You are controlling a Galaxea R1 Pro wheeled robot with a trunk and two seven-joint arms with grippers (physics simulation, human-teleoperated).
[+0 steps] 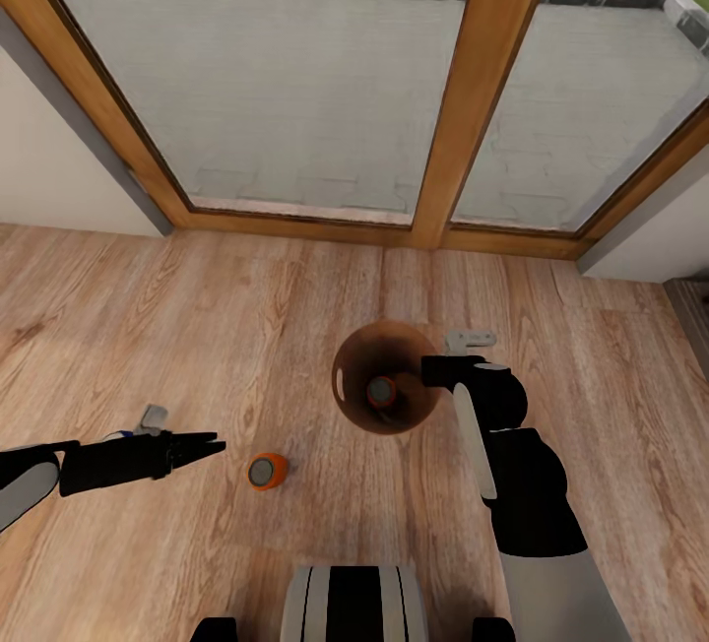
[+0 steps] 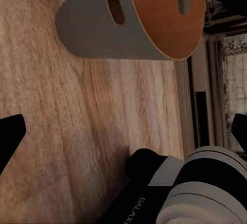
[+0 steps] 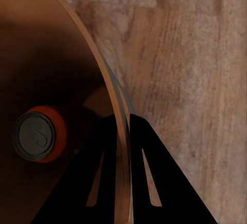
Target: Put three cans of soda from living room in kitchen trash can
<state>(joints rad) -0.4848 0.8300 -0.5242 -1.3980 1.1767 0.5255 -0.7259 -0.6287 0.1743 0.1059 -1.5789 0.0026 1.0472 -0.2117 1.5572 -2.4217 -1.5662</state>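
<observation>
**Bin carried by its rim, one can in, one loose on the floor**

Head view: nearest the camera is the robot's own trunk (image 1: pixel 354 608) at the lower edge. Just beyond, an orange soda can (image 1: pixel 266 472) stands upright on the wood-plank floor (image 1: pixel 148 327), near the tip of the left gripper (image 1: pixel 202 446). Whether that claw is open or closed I cannot tell from here. The right gripper (image 1: pixel 438 369) sits at the rim of the trash can (image 1: pixel 347 381), with another orange can (image 1: pixel 382 392) inside. Glass doors (image 1: pixel 295 81) stand behind, so this looks like the living room.

Left wrist view: the left fingertips (image 2: pixel 10 139) stand wide apart with nothing between them; the bin (image 2: pixel 98 33) lies well ahead.

Right wrist view: the right claw (image 3: pixel 121 175) is pinched narrow on the bin's rim (image 3: pixel 105 80), one finger either side; the can (image 3: pixel 38 134) stands upright within.

Judged step: gathering cans. Next, the left arm must reach the floor can. A third can is nowhere to be made out.
</observation>
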